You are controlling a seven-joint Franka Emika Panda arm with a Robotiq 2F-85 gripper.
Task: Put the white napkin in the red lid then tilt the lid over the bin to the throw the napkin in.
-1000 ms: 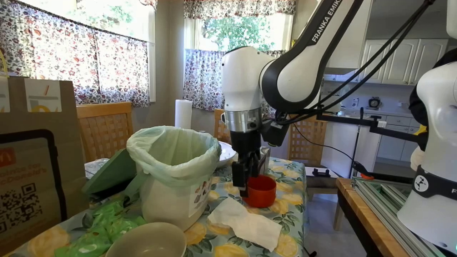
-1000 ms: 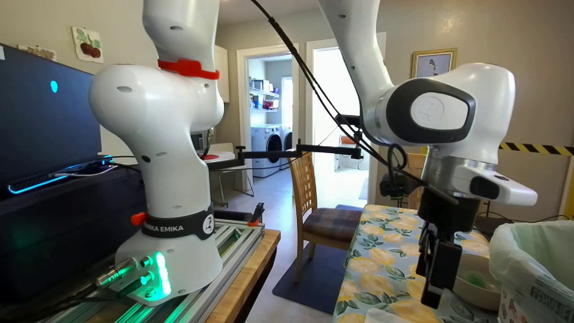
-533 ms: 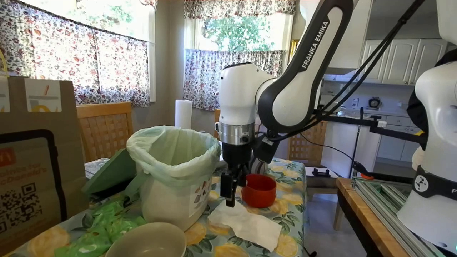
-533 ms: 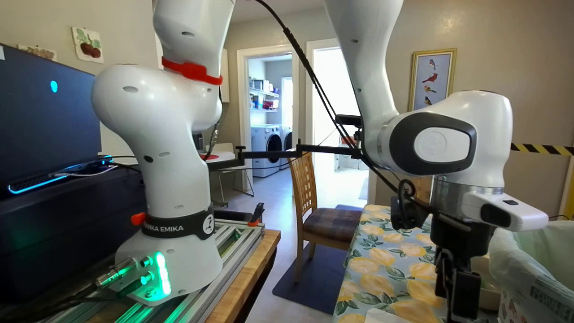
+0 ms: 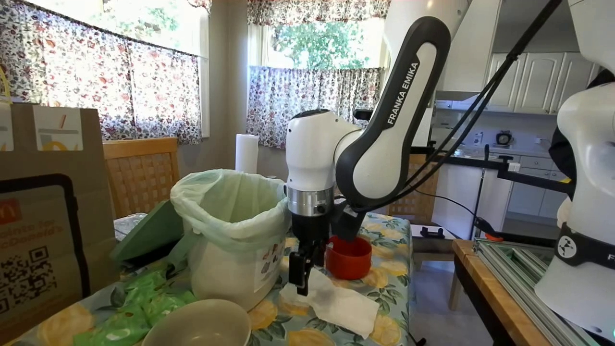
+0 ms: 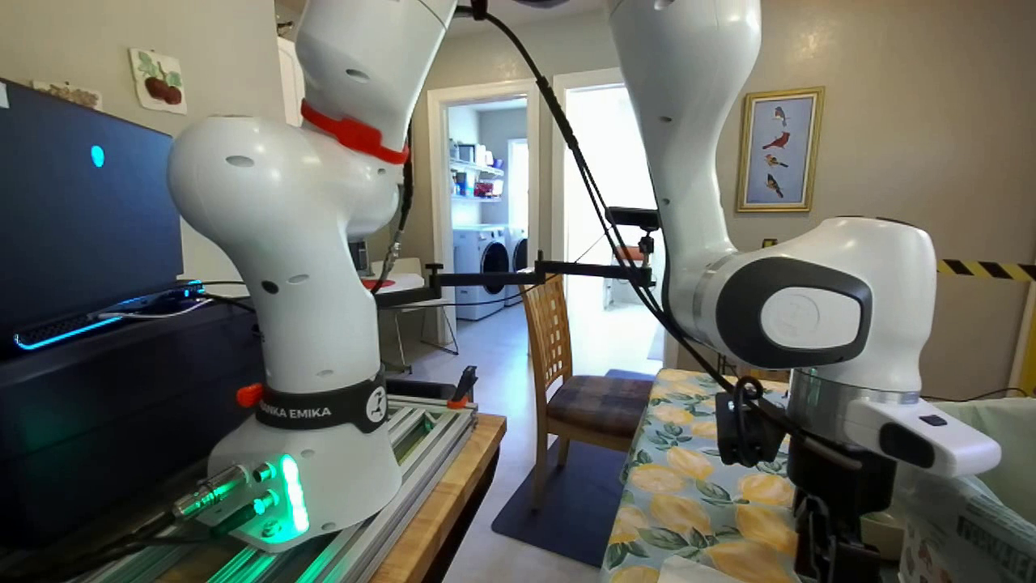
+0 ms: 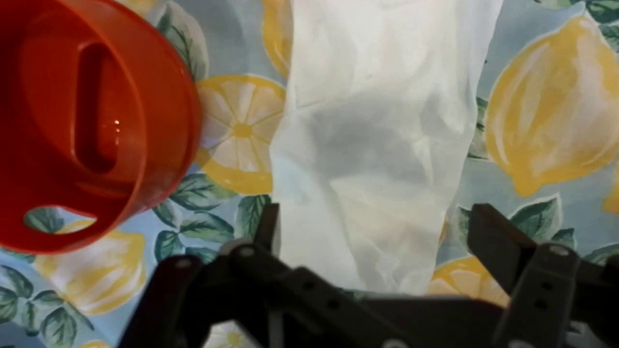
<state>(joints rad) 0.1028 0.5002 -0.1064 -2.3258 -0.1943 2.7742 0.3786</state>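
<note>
1. bin (image 5: 218, 276): smooth, low-sheen plastic; its liner (image 5: 250, 235): thin, crinkled plastic film.
2. red lid (image 7: 167, 121), near the bin: smooth, glossy plastic.
3. white napkin (image 7: 377, 135), near the bin: thin, creased, matt paper.
4. desk cover (image 5: 391, 254), beneath the bin: smooth, cloth-like.
5. bowl (image 5: 202, 315), just beside the bin: smooth, material unclear.
6. gripper (image 7: 378, 229), near the bin: matt.
7. chair (image 5: 139, 180), behind the bin in an exterior view: wood, partly woven.

2 bright windows (image 5: 317, 45) – floral curtains (image 5: 81, 86), wooden chairs (image 5: 139, 180)
</note>
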